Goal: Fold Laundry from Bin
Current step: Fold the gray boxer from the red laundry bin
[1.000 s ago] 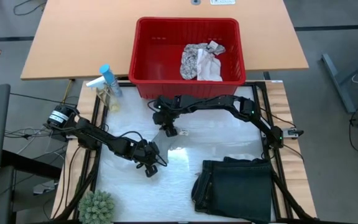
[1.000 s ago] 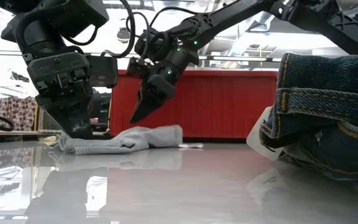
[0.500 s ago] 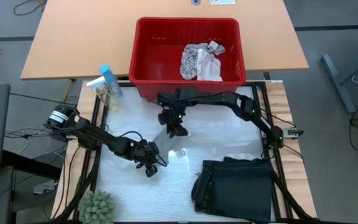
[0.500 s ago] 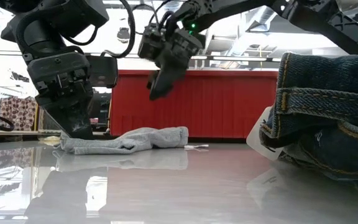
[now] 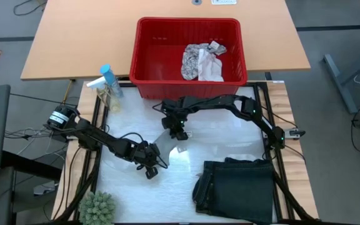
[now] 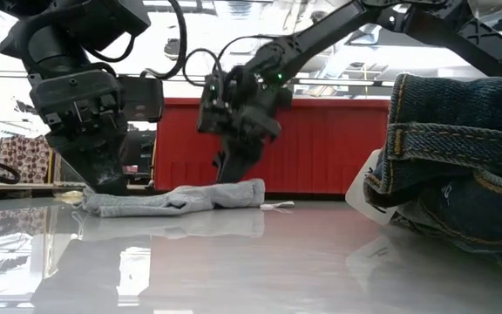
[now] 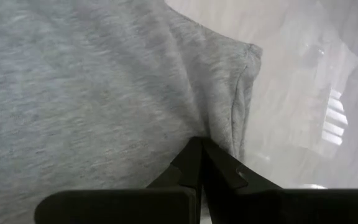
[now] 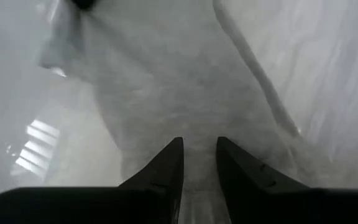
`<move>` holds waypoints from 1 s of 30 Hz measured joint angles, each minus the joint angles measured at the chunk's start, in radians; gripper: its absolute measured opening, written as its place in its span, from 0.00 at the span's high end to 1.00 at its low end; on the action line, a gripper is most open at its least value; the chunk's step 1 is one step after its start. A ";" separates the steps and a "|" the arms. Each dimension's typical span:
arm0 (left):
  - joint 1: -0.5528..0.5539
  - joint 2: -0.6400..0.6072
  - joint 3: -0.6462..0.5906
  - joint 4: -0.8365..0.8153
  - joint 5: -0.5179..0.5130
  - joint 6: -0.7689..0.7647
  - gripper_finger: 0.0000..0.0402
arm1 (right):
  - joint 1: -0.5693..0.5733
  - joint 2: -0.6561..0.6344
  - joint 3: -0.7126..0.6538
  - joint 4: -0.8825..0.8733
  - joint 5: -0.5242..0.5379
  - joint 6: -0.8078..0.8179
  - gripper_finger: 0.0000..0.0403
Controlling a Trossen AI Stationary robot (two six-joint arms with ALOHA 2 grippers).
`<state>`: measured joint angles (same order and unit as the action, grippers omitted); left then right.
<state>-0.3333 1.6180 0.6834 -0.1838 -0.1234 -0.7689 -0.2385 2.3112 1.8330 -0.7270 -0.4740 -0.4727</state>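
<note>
I'm pinning the small grey cloth point(image 6: 174, 197) mid-table with my left gripper point(image 5: 150, 167) clamped on its near corner. My right gripper point(image 5: 178, 131) (fingers narrowly apart) sits at its far edge. Next, I think, it must pinch and fold.

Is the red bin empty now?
No, the high view shows a leaf-patterned cloth and a small white piece lying inside the bin.

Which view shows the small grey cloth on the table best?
The low view: the grey cloth lies in full profile. In the high view it nearly vanishes against the shiny table. The wrist views show only close-up patches of its fabric.
</note>
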 joint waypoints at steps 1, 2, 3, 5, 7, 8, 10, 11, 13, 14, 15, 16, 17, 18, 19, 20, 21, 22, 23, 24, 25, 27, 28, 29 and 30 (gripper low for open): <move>-0.003 -0.001 0.000 0.003 0.000 -0.002 1.00 | 0.000 0.000 -0.018 0.023 0.013 0.004 0.70; -0.008 -0.003 -0.001 0.008 0.001 -0.004 1.00 | -0.001 -0.001 -0.032 0.043 0.021 0.009 0.70; -0.011 -0.008 0.000 0.013 0.005 -0.003 1.00 | 0.000 -0.002 -0.042 0.053 0.031 0.015 0.70; -0.018 -0.022 0.008 0.006 0.002 -0.002 1.00 | 0.001 -0.004 -0.058 0.074 0.047 0.034 0.70; -0.024 -0.041 0.023 -0.003 -0.015 0.000 1.00 | 0.002 -0.004 -0.070 0.090 0.048 0.053 0.70; -0.025 -0.057 0.033 -0.015 -0.030 0.001 1.00 | 0.002 -0.004 -0.071 0.092 0.048 0.063 0.70; -0.026 -0.090 0.062 -0.012 -0.087 0.001 1.00 | 0.002 -0.005 -0.071 0.092 0.047 0.078 0.70; -0.026 -0.109 0.080 -0.009 -0.125 0.002 1.00 | 0.002 -0.005 -0.072 0.092 0.047 0.080 0.70; -0.025 -0.144 0.107 -0.048 -0.208 0.015 1.00 | 0.002 -0.005 -0.072 0.091 0.048 0.080 0.70; -0.025 -0.153 0.120 -0.075 -0.245 0.026 1.00 | 0.002 -0.004 -0.072 0.091 0.048 0.080 0.70; -0.024 -0.158 0.129 -0.096 -0.286 0.047 1.00 | 0.002 -0.004 -0.072 0.091 0.048 0.080 0.70; -0.024 -0.161 0.132 -0.123 -0.338 0.071 1.00 | 0.004 -0.004 -0.073 0.092 0.048 0.080 0.70; -0.024 -0.161 0.130 -0.152 -0.390 0.091 1.00 | 0.007 -0.004 -0.073 0.092 0.048 0.080 0.70; -0.023 -0.152 0.123 -0.174 -0.428 0.107 1.00 | 0.009 -0.004 -0.073 0.092 0.050 0.079 0.70; -0.015 -0.136 0.111 -0.184 -0.443 0.118 1.00 | 0.011 -0.004 -0.073 0.092 0.052 0.075 0.70; -0.007 -0.117 0.092 -0.181 -0.442 0.124 1.00 | 0.014 -0.004 -0.073 0.092 0.054 0.075 0.69; 0.001 -0.101 0.072 -0.158 -0.440 0.130 1.00 | 0.016 -0.004 -0.073 0.093 0.057 0.075 0.69; 0.006 -0.091 0.053 -0.110 -0.439 0.136 1.00 | 0.019 -0.004 -0.073 0.095 0.058 0.075 0.69; 0.009 -0.088 0.038 -0.039 -0.440 0.146 1.00 | 0.021 -0.003 -0.073 0.097 0.057 0.075 0.69; 0.010 -0.083 0.024 0.024 -0.440 0.159 1.00 | 0.024 -0.003 -0.073 0.098 0.058 0.075 0.69; 0.012 -0.073 0.007 0.063 -0.439 0.163 1.00 | 0.027 -0.003 -0.073 0.099 0.058 0.075 0.69; 0.019 -0.044 -0.022 0.062 -0.426 0.131 1.00 | 0.032 -0.003 -0.073 0.102 0.058 0.071 0.69; 0.026 -0.032 -0.031 0.039 -0.419 0.102 1.00 | 0.034 -0.002 -0.073 0.107 0.058 0.070 0.69; 0.031 -0.022 -0.035 0.033 -0.416 0.076 1.00 | 0.035 -0.002 -0.073 0.111 0.059 0.067 0.69; 0.034 -0.015 -0.037 0.034 -0.398 0.051 1.00 | 0.035 -0.002 -0.073 0.113 0.061 0.062 0.69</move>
<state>-0.2993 1.6032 0.6461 -0.1494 -0.5216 -0.7182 -0.2035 2.3089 1.7601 -0.6138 -0.4134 -0.4107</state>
